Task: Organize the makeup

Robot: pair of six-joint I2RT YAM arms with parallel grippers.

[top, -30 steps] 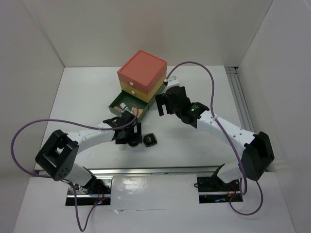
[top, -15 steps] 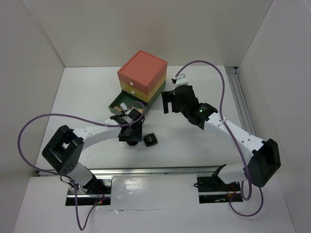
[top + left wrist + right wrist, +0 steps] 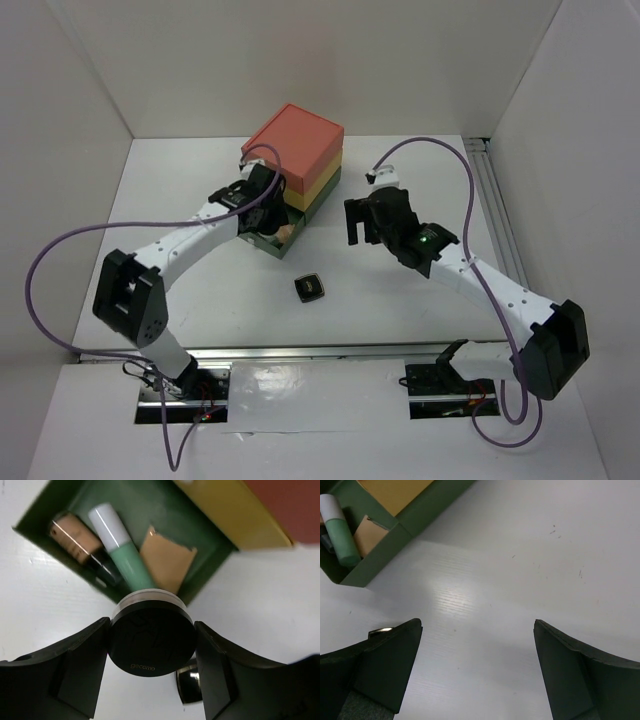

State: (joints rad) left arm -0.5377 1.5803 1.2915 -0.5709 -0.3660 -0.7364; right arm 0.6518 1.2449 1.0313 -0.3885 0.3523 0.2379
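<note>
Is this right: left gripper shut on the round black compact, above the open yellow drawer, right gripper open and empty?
Not the yellow one. The left wrist view shows the left gripper shut on the round black compact above the open green drawer; the yellow drawer is closed. The right gripper is open and empty.

The round compact (image 3: 151,640) clamped in my left pincer (image 3: 151,647) covers the mint tube's (image 3: 122,555) lower end and the green drawer's (image 3: 165,505) near wall. Behind it a shiny thing (image 3: 189,685) peeks out, possibly another compact. From above, that pincer hides part of the drawer's contents.
</note>
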